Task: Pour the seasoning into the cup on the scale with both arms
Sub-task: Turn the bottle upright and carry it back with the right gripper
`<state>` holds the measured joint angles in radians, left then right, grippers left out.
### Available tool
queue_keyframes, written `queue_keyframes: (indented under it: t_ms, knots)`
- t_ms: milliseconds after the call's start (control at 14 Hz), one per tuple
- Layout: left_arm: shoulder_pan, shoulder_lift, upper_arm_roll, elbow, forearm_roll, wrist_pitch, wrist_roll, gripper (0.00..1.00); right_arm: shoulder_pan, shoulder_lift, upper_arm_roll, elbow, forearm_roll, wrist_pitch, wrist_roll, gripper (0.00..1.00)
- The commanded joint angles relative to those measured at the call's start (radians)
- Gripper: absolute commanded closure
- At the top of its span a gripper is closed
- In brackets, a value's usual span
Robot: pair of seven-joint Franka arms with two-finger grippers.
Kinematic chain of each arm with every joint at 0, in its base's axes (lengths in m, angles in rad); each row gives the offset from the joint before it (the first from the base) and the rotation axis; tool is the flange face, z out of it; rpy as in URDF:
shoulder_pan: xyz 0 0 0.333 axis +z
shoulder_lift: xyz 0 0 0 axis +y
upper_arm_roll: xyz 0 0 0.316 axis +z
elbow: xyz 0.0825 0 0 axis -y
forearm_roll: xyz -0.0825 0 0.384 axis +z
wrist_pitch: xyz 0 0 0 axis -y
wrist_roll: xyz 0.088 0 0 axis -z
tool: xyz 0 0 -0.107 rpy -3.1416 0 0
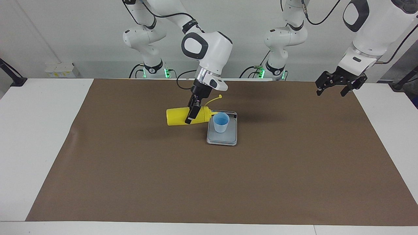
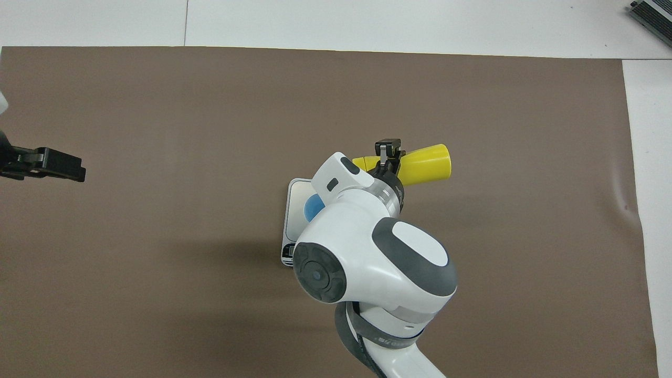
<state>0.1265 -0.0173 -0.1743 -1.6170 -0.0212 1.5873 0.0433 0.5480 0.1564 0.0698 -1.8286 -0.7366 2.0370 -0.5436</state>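
Observation:
My right gripper (image 1: 191, 116) is shut on the yellow seasoning bottle (image 1: 178, 117), holding it level in the air over the mat beside the scale (image 1: 222, 138). Its nozzle points past the pale blue cup (image 1: 221, 122), which stands upright on the scale, and the cap strap sticks up. In the overhead view the bottle (image 2: 426, 164) juts out past the right gripper (image 2: 387, 151); the arm hides part of the cup (image 2: 313, 207) and the scale (image 2: 294, 202). My left gripper (image 1: 330, 92) waits open and holds nothing, raised over the mat's edge at the left arm's end, also seen as the left gripper (image 2: 63, 167).
A brown mat (image 1: 209, 182) covers most of the white table (image 1: 39, 130). A black cable runs from the right wrist back toward the robots' end.

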Motion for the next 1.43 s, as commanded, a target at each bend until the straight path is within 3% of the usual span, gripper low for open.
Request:
queue_keyframes:
  t_ms: [0, 500, 1000, 1357]
  knots:
    - [0.016, -0.026, -0.005, -0.024, -0.011, -0.004, 0.013, 0.0, -0.059, -0.037, 0.007, 0.005, 0.132, -0.011, -0.001, 1.0]
    - [0.016, -0.026, -0.007, -0.024, -0.011, -0.004, 0.013, 0.0, -0.276, -0.074, 0.005, -0.014, 0.595, 0.092, -0.091, 1.0]
    - [0.016, -0.024, -0.005, -0.024, -0.011, -0.004, 0.013, 0.0, -0.419, -0.086, 0.005, -0.159, 1.131, 0.322, -0.43, 1.0]
    - [0.016, -0.024, -0.005, -0.024, -0.011, -0.004, 0.013, 0.0, -0.509, -0.083, 0.005, -0.215, 1.458, 0.364, -0.706, 1.0]
